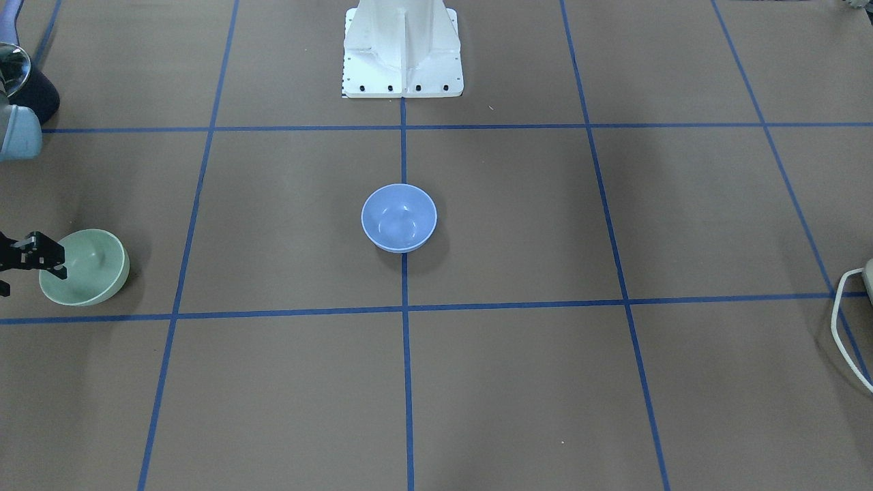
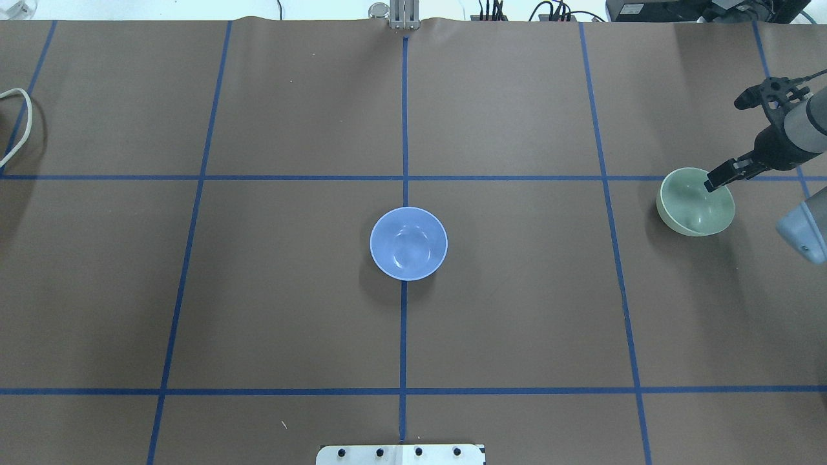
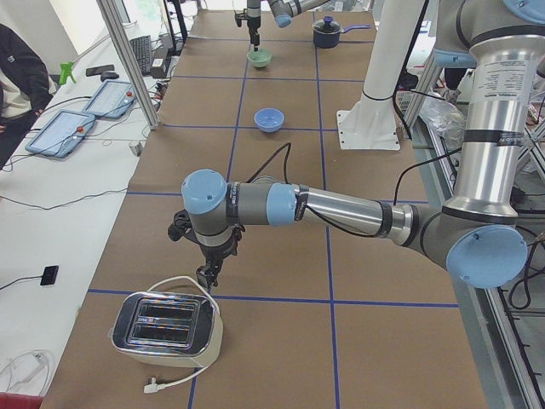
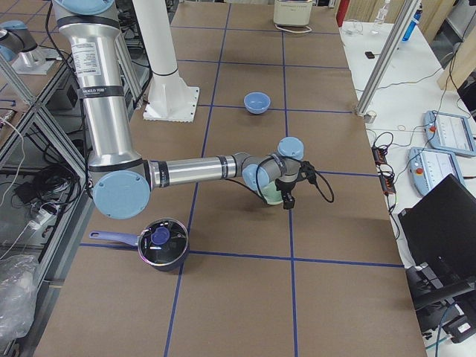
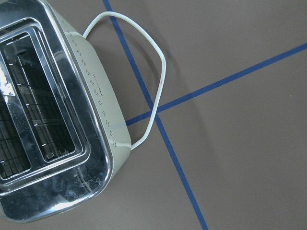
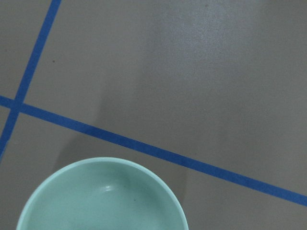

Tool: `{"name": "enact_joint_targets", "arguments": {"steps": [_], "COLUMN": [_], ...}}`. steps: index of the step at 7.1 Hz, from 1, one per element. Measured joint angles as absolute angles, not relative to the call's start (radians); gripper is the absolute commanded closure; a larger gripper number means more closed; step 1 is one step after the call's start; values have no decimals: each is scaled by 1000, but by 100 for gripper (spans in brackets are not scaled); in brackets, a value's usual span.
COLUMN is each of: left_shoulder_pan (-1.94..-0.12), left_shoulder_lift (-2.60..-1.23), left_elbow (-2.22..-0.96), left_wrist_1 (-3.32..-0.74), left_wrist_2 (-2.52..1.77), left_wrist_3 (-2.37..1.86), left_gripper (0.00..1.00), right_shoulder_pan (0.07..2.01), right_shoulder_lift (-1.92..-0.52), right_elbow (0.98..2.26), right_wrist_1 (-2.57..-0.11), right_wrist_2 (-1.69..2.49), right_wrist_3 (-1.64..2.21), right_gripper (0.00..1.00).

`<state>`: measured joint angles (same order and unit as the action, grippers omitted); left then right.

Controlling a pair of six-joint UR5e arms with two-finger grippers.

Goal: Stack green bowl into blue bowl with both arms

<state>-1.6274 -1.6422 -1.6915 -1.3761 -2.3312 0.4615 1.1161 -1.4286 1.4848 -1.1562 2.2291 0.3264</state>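
You were in a robotics lab: the table (image 2: 291,310) wore brown paper gridded with blue tape (image 2: 402,349), a white pedestal (image 1: 402,48) bolted onto it. Teach pendants (image 4: 446,130) and a laptop (image 4: 446,216) sat on your side bench (image 3: 51,221).

The desk (image 2: 258,290) carries two bowls: one green bowl (image 2: 688,208) and one blue bowl (image 2: 408,243). Two arms work over it, the left arm (image 3: 341,209) and the right arm (image 4: 193,169), and one white pedestal (image 1: 402,51) stands at its edge. There is one toaster (image 3: 166,324) with one white cable (image 5: 156,86), and one lidded pot (image 4: 162,244). Beside the desk lie two tablets, a nearer tablet (image 3: 64,132) and a farther tablet (image 3: 115,95), and one laptop (image 4: 439,216).
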Motion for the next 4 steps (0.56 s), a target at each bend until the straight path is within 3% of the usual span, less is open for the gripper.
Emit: {"name": "enact_joint_targets", "arguments": {"steps": [4], "left_shoulder_pan": [-1629], "left_shoulder_lift": [-1627], "left_elbow": [-1690], "left_wrist_1": [-1374], "left_wrist_2": [-2332], "left_wrist_3": [450], "left_gripper": [2], "right_shoulder_pan": [1111], "right_shoulder_lift": [-1429], "right_elbow": [1470], "right_wrist_1": [-1137], "right_wrist_2": [2236], "right_wrist_3": [329], "right_gripper": [100]}}
